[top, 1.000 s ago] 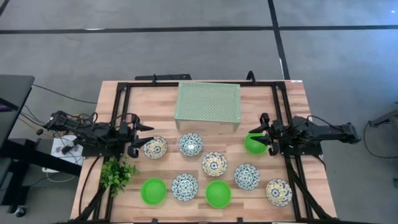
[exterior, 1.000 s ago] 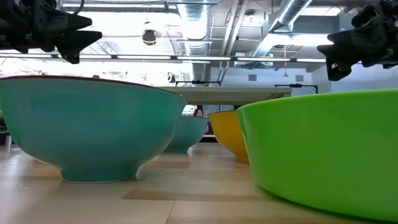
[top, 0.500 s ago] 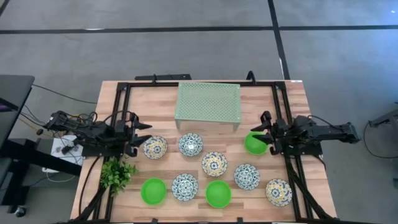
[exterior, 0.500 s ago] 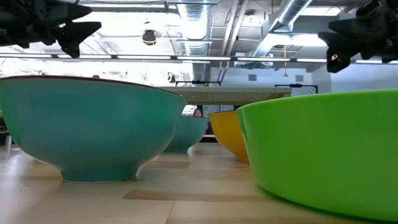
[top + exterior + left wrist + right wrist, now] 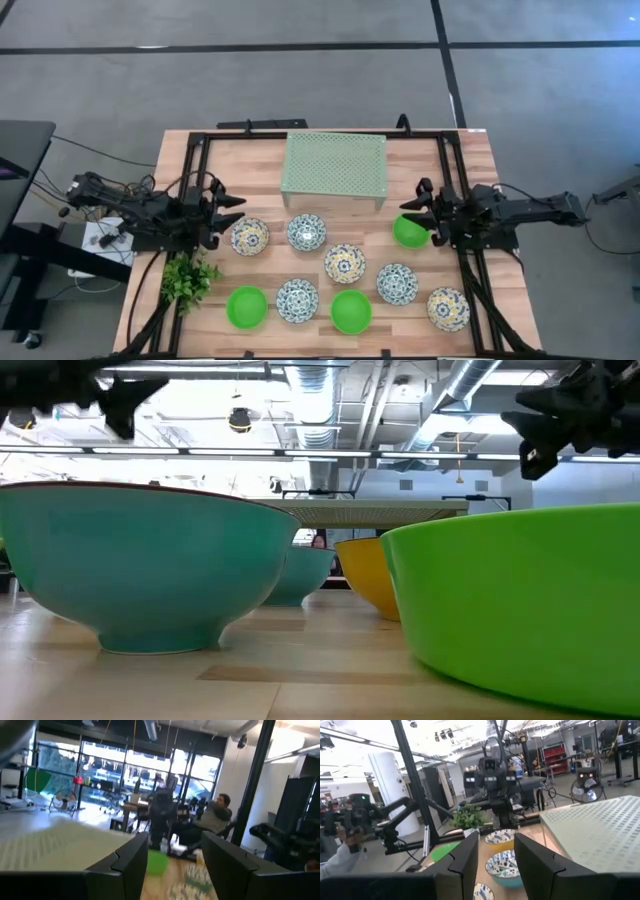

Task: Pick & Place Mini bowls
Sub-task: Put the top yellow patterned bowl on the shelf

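Green bowl [image 5: 409, 231] beside right gripper [image 5: 421, 212], empty

Lighting: we are seeing even, bright overhead light across the table [image 5: 250, 165], shadows faint. Low view: ceiling fixtures behind the rack [image 5: 380, 510] are glaring white, near bowls looming soft. Left wrist view: we are getting motion blur, windows blowing out beyond the left gripper [image 5: 172, 852].

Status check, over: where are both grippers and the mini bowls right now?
Left gripper open, empty, raised beside a patterned bowl. Right gripper open, empty, over the green bowl. All nine mini bowls on table. Nothing blocking.
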Controlling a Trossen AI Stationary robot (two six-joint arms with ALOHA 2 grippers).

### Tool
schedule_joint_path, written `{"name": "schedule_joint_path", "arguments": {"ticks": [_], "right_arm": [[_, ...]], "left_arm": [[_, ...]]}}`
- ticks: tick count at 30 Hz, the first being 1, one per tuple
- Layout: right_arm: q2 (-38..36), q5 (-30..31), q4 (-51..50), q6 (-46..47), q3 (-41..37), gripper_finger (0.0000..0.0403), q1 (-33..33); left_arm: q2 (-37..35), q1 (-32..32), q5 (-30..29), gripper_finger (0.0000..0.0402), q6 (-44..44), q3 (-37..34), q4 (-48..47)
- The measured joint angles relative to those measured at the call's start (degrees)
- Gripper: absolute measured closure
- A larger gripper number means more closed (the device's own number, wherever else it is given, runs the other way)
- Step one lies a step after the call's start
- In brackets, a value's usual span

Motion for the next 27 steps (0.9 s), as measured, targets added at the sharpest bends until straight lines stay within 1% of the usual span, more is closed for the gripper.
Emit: {"name": "schedule_joint_path", "arguments": {"ticks": [1,3,5,9,11,13,17,22,24,27], "right_arm": [[1.60,-0.02,1.08,0.31,0.44,0.0281,0.04],[5.14,-0.04,2.49,1.48,1.02,0.0281,0.04],[8.72,-0.17,3.31,2.28,1.83,0.0281,0.04],[14.92,-0.43,4.01,2.37,4.56,0.0281,0.04],[17.46,-0.73,3.98,2.37,5.88,0.0281,0.06],[19.82,-0.81,3.98,2.37,6.80,0.0281,0.21],[23.62,-0.81,3.89,2.37,8.27,0.0281,0.99],[27.90,-0.81,3.84,2.37,10.17,0.0281,1.88],[29.35,-0.79,3.92,2.37,10.78,0.0280,2.15],[31.23,-0.79,3.88,2.37,11.38,0.0280,2.36]], "left_arm": [[2.13,0.00,0.00,0.0227,0.73,2.31,-0.65],[6.55,0.00,0.00,0.0239,1.10,7.54,-5.61],[11.28,0.00,-0.09,0.0249,0.59,13.36,-14.24],[20.73,0.00,-1.57,0.0260,-2.27,24.47,-35.60],[25.11,0.21,-2.25,0.0260,-3.98,28.34,-44.17],[28.66,1.15,-2.44,0.0254,-6.86,31.08,-50.19],[33.63,4.73,-2.32,0.0224,-12.31,32.98,-57.87],[37.92,11.50,3.09,0.0180,-13.01,33.02,-65.49],[39.77,14.13,4.86,0.0171,-12.82,33.02,-67.76],[42.54,17.62,7.15,0.0166,-12.75,32.52,-69.16]]}}
